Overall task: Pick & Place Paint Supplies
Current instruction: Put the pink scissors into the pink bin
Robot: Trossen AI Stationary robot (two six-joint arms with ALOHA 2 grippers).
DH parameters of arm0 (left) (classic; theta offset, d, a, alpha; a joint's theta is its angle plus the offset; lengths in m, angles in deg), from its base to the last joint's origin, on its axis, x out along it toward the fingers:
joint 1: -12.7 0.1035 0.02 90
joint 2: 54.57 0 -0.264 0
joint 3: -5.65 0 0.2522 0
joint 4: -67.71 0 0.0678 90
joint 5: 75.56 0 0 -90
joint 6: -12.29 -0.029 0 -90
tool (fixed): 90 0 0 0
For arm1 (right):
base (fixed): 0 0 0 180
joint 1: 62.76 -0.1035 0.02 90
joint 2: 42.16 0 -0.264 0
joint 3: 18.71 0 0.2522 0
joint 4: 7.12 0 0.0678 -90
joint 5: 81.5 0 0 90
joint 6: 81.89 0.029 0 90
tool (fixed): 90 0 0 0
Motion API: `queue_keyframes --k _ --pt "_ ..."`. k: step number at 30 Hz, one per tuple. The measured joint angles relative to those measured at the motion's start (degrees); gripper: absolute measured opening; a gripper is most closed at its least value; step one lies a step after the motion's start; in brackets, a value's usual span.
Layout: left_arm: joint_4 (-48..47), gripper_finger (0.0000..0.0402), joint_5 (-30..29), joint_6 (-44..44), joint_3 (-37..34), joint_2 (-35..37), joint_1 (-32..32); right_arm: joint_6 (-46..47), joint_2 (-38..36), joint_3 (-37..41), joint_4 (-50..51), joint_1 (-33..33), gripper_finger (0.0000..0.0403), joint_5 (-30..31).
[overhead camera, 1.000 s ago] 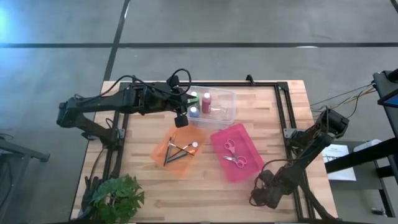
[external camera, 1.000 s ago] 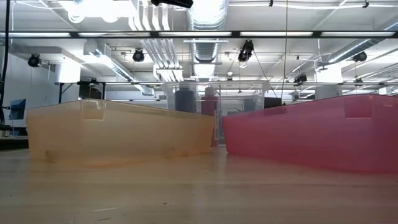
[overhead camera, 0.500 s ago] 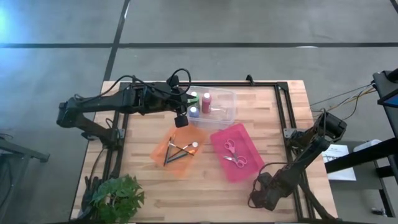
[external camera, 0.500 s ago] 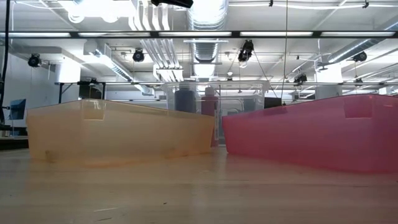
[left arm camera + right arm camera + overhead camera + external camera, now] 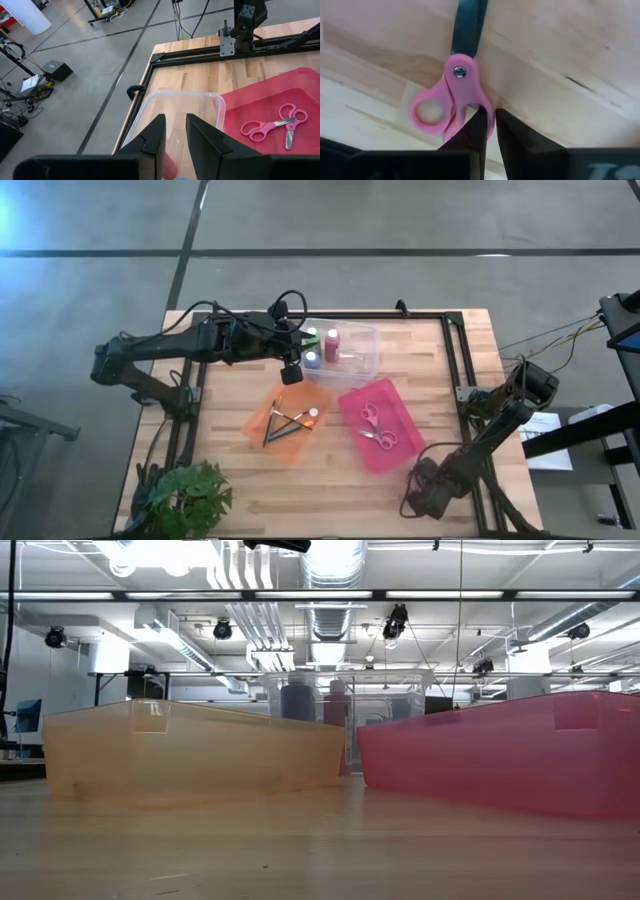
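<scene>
Left arm reaches from the table's left edge toward the far middle; left gripper (image 5: 291, 373) hangs over the near-left corner of the clear bin (image 5: 365, 340). In the left wrist view its fingers (image 5: 155, 136) stand a narrow gap apart with nothing between them

Clear bin sits at the far edge, middle of the table. 3 paint bottles stand in its left part: green bottle (image 5: 311, 337), pink-red bottle (image 5: 331, 344), blue bottle (image 5: 312, 360). Judged done: bottles placed

Orange tray (image 5: 266, 423) lies just nearer than the bin, mid-table. Several paintbrushes (image 5: 285, 423) lie crossed in it; whether this tray is their end place cannot be told. If the brushes belong in the clear bin, that part is left

Pink tray (image 5: 398, 402) sits right of the orange one, 2 pairs of scissors (image 5: 372, 417) inside

Right arm folds down at the near-right corner; right gripper (image 5: 415, 498) is low by the table's near edge. Right wrist view shows its fingers (image 5: 479, 131) nearly together around the handle of 1 more pair of pink scissors (image 5: 449, 107) lying on bare wood; whether they truly pinch it cannot be told

Potted plant (image 5: 188, 496) at the near-left corner
</scene>
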Motion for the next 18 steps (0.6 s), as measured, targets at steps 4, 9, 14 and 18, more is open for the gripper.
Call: queue_keyframes --k 4,9,14,18 --pt "0.0 0.0083 -0.04 0.0 0.0 0.0 0.02 -3.32 0.07 -0.35 0.26 0.04 0.0028 -1.12" --pt "-0.02 0.0083 -0.09 0.0 0.0 0.0 0.14 -4.12 0.06 -0.34 -0.24 0.04 0.0013 -1.17" --pt "0.0 0.0083 -0.24 0.0 0.0 0.0 0.14 -5.39 -1.58 -0.47 -0.82 -0.33 0.0009 0.37" --pt "0.0 0.0083 -0.24 0.02 0.0 0.0 0.16 -5.66 -2.19 -1.85 -1.55 -1.34 0.0009 2.34"
